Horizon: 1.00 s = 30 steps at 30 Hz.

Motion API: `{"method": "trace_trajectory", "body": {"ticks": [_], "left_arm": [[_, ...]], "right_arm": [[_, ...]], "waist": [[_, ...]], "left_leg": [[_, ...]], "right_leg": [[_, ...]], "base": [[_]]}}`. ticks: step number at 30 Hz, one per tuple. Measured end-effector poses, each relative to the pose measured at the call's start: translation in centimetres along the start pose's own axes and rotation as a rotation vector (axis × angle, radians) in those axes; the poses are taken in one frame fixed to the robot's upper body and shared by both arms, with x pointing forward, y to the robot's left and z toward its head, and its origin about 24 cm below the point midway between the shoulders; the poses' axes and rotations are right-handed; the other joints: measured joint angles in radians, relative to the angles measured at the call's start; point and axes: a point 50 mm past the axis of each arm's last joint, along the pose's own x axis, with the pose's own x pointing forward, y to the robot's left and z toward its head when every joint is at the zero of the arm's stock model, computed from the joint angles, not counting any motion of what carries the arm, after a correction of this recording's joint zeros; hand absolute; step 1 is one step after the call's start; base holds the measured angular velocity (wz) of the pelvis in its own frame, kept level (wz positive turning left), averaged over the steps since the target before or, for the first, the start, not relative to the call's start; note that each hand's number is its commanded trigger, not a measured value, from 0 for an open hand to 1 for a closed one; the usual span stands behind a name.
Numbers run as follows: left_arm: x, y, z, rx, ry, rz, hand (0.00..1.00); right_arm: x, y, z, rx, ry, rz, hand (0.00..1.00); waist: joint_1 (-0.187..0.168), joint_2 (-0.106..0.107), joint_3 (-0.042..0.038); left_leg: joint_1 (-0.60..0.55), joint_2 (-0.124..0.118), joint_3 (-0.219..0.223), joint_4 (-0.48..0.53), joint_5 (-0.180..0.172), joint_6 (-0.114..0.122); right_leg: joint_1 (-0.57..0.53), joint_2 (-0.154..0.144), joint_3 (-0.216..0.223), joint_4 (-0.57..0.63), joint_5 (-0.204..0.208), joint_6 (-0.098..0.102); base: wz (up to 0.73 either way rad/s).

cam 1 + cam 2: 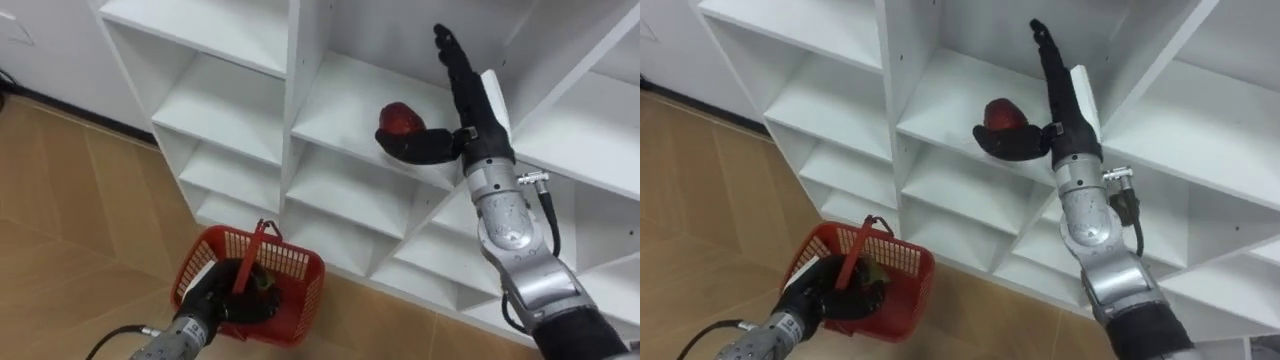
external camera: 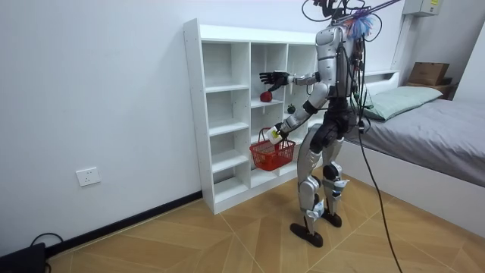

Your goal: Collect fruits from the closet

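- Red round apple rests on the white closet shelf, just beside your right robot hand. Its fingers are straight and not closed, so a nudge may roll the apple away.
- Your left robot hand clenches the handle of the red plastic basket, well below; a dropped apple could miss it.

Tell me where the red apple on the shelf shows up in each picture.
Left eye view: apple upper middle, on a shelf beside the right hand's thumb.
Right eye view: apple upper middle, same shelf.
Room view: apple near centre, on a closet shelf.
Shared landmark: red basket below it.
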Motion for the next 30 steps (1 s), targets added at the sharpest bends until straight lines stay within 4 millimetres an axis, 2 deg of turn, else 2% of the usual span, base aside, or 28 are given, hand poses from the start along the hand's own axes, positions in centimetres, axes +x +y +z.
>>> {"method": "trace_trajectory", "body": {"ticks": [4,8,15,24,30], "left_arm": [[0.1,0.2,0.3,0.009,-0.008,0.0,1.0],[0.1,0.1,0.3,0.008,-0.006,-0.005,1.0],[0.3,-0.3,0.3,0.0,-0.004,-0.031,1.0],[0.3,-0.4,0.1,0.006,0.025,-0.047,1.0],[0.5,-0.2,0.5,0.009,0.018,-0.037,1.0]], "right_arm": [[0.7,-0.3,-0.5,-0.016,0.026,-0.023,0.0],[1.2,-0.6,-1.5,-0.029,0.078,-0.032,0.0],[1.6,-0.8,-1.6,-0.026,0.096,-0.038,0.0],[2.4,-1.4,-2.9,-0.02,0.195,-0.061,0.0],[2.6,-2.0,-3.3,0.053,0.244,-0.087,0.0]], "waist": [[0.003,-0.011,0.0046],[0.019,-0.02,0.0048],[0.024,-0.02,0.0052],[0.025,-0.023,0.0076],[0.027,-0.023,0.0086]], "left_leg": [[-0.005,-0.003,-0.001,0.0,0.002,0.002],[-0.011,-0.004,-0.002,0.0,0.003,0.003],[-0.032,-0.003,-0.004,-0.002,0.005,0.005],[-0.063,-0.003,-0.005,0.001,0.013,0.007],[-0.085,-0.005,-0.003,-0.001,0.02,0.01]], "right_leg": [[-0.001,-0.003,-0.003,-0.004,-0.001,0.002],[-0.011,-0.005,-0.007,-0.003,0.0,0.003],[-0.037,-0.01,-0.008,0.004,0.0,0.003],[-0.054,-0.013,-0.026,0.004,0.0,0.003],[-0.075,-0.018,-0.024,0.008,0.0,0.004]], "base": [[0.05],[0.0],[0.0],[0.08],[0.06]]}}
